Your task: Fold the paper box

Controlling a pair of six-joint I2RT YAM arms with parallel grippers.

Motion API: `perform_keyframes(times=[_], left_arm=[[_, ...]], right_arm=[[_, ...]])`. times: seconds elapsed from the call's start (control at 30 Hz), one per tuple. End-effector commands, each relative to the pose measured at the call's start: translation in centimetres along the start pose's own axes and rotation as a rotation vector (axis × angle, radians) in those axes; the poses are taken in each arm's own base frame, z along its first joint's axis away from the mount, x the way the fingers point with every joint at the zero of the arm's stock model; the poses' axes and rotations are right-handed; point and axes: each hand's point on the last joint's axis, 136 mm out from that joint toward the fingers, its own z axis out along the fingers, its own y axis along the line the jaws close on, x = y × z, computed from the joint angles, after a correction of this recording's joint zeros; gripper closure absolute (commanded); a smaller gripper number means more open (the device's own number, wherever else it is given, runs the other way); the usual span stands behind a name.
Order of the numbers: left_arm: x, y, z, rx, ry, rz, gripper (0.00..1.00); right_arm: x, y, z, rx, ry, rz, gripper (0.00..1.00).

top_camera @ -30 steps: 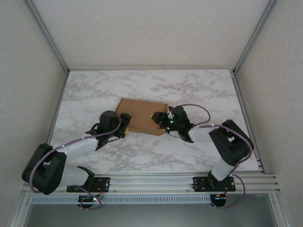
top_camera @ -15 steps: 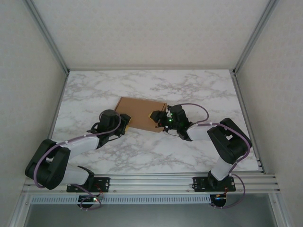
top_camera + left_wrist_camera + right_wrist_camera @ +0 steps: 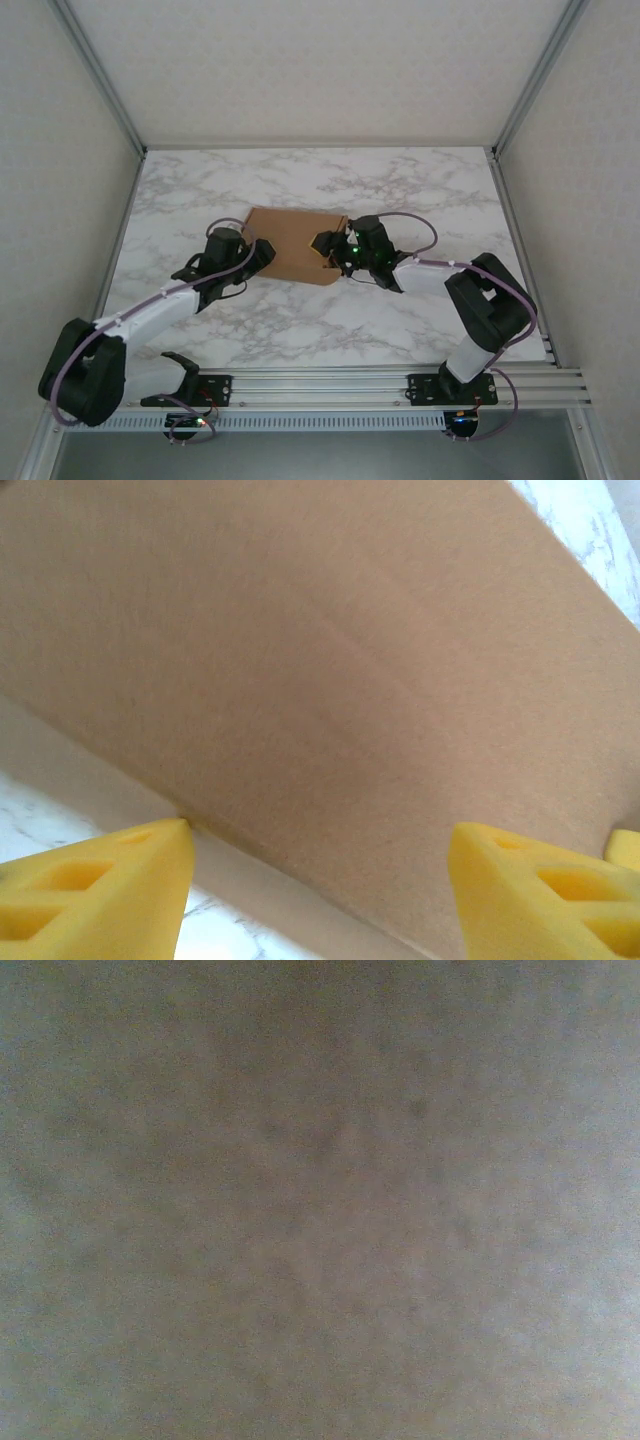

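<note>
Two robot hands flank the plain brown cardboard paper box (image 3: 292, 243) lying mid-way on the white marbled tabletop (image 3: 420, 190); the left hand (image 3: 318, 852), yellow fingers (image 3: 100, 880) spread and released, moves above its left side, while the right hand (image 3: 326, 246) meets the opposite edge, its grip impossible to tell

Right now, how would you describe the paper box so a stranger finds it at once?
Start at the white marble table, near its middle. Between the left gripper and the right gripper lies the paper box, plain brown cardboard, the only brown thing there.
</note>
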Motion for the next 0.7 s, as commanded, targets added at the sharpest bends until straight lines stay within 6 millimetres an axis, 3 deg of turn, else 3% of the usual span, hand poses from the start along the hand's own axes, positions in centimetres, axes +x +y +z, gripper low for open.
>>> perform_keyframes(times=[0.0,0.2,0.37,0.53,0.67], left_arm=[[-3.2,-2.1,-2.8,0.007,-0.116,0.181,0.34],[-3.4,-4.2,-6.6,0.003,-0.266,0.622,0.41],[0.7,-6.7,-7.0,0.149,-0.166,1.014,0.45],[4.5,-5.6,-6.8,0.166,-0.071,1.310,0.42],[5.6,-3.9,-6.0,0.119,-0.001,1.425,0.40]], right_arm=[[3.1,-3.3,-0.3,0.146,0.127,0.001,0.48],[3.1,-3.3,-0.3,0.149,0.157,0.011,0.47],[3.2,-2.9,-0.3,0.137,0.178,0.017,0.47],[3.2,-2.3,-0.6,0.118,0.193,0.025,0.47],[3.3,-1.8,-0.7,0.100,0.207,0.023,0.47]])
